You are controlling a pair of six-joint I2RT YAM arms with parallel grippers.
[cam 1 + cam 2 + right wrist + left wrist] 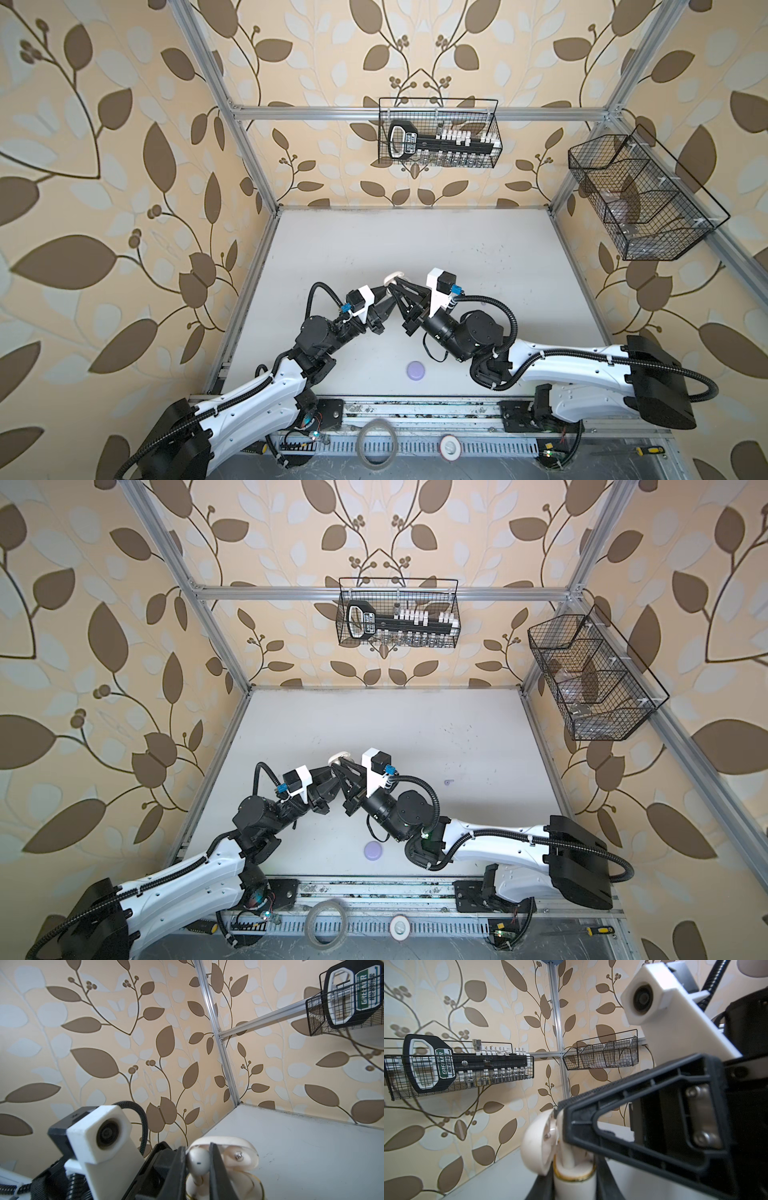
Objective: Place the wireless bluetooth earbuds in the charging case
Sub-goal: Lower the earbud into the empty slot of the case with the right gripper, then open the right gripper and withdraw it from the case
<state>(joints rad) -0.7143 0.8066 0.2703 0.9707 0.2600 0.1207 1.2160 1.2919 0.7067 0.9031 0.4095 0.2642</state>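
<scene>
The cream charging case (575,1186) has a gold rim, and its lid (537,1147) hangs open. My left gripper (574,1180) is shut on the case body, held above the table's middle in both top views (394,277) (338,756). My right gripper (197,1153) is shut on a cream earbud (198,1162). The earbud's stem (566,1153) points down into the case opening. The open lid (239,1155) stands just behind the earbud. The two grippers meet tip to tip (390,289).
A closed lavender case (415,371) (372,851) lies near the table's front edge. A small lavender earbud (448,782) lies right of the arms. A wire basket with a socket set (440,133) hangs on the back wall, another wire basket (640,199) on the right.
</scene>
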